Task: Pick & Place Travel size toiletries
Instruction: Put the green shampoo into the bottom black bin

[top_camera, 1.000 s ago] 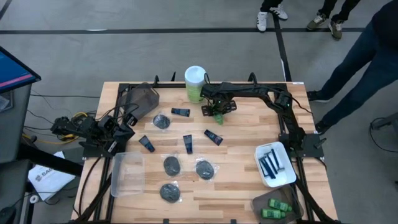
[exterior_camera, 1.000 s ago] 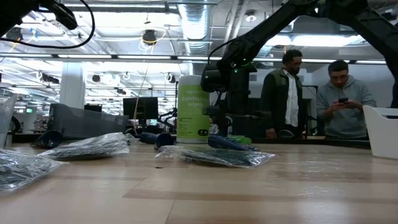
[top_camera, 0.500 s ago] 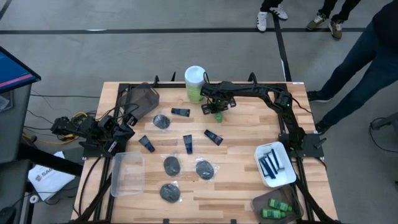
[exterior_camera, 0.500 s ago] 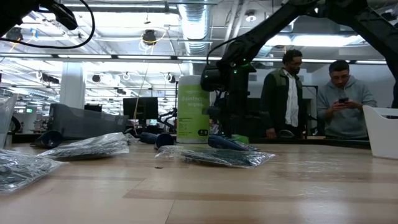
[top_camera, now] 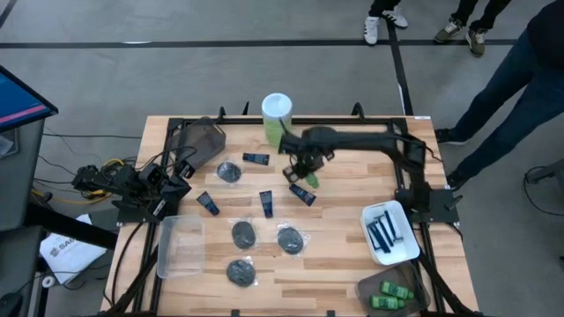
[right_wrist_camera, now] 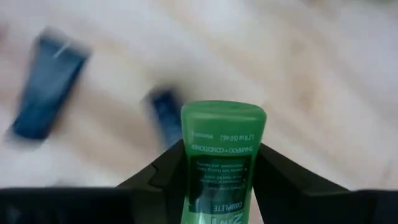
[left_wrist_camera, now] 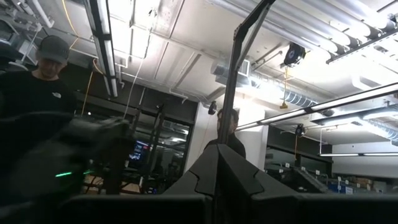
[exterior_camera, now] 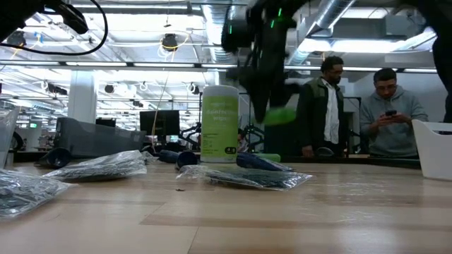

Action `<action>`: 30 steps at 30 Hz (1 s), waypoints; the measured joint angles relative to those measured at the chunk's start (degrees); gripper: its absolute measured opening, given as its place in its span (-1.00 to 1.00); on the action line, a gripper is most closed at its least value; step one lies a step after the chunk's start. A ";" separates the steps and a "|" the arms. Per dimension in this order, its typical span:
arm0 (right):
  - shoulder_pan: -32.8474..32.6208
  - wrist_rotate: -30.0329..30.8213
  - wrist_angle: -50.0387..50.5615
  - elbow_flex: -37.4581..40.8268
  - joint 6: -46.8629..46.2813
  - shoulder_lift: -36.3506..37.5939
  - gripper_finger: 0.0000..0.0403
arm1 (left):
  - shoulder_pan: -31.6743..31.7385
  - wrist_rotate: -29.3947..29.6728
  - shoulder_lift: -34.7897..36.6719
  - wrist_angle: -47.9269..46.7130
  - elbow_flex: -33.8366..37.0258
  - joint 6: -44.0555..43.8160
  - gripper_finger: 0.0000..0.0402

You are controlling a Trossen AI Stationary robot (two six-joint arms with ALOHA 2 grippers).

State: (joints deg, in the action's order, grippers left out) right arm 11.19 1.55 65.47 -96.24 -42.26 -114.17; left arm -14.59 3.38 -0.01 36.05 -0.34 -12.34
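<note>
My right gripper (top_camera: 306,173) is shut on a small bright green bottle (right_wrist_camera: 222,155) and hangs over the table's far middle, near the tall green canister (top_camera: 277,118). In the low view the bottle (exterior_camera: 281,115) is well above the table. Short navy tubes (top_camera: 266,203) (top_camera: 302,194) (top_camera: 256,158) lie flat on the wood, and round black discs in clear wrap (top_camera: 290,239) (top_camera: 230,171) lie nearer the front. My left gripper (left_wrist_camera: 217,177) is parked at the table's left edge (top_camera: 167,187), shut on nothing. My right gripper pinches the green bottle between its two fingers (right_wrist_camera: 163,177), one on each side of the bottle's body (right_wrist_camera: 194,163). The fingers come from above, pointing down. The bottle's wide flat end (right_wrist_camera: 222,113) sticks out past the fingertips. The bottle is lifted clear of the table.
A white tray with blue razors (top_camera: 388,231) and a dark bin with green bottles (top_camera: 388,295) sit at the near right. A clear tray (top_camera: 181,246) and a dark bin (top_camera: 204,141) stand on the left. People stand beyond the far edge (exterior_camera: 385,113).
My right gripper has risen from the table beside the canister, carrying the green bottle up with it. The bottle, which was down at table level, now hangs clear in the air. The gripper has also shifted slightly toward the near edge.
</note>
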 joint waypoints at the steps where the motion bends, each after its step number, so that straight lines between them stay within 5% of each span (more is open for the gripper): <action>1: -2.11 0.14 1.11 -0.01 -1.43 1.26 -0.29 | -0.02 0.00 0.00 0.02 0.00 0.00 -0.99; 8: -19.95 2.91 10.99 -0.03 -21.61 8.57 -0.26 | -0.01 -0.02 0.01 0.00 0.00 0.00 -0.99; 23: -59.49 -0.22 20.51 -0.03 -88.75 9.92 -0.25 | -0.02 -0.04 0.02 0.02 0.00 0.00 -0.99; 30: -63.89 -6.82 19.33 -0.01 -90.32 6.07 -0.24 | 0.00 -0.02 0.00 0.02 0.00 0.00 -0.99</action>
State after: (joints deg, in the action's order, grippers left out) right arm -52.70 -5.27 84.79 -96.25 -132.57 -108.10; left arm -14.60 3.36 -0.01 36.07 -0.34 -12.34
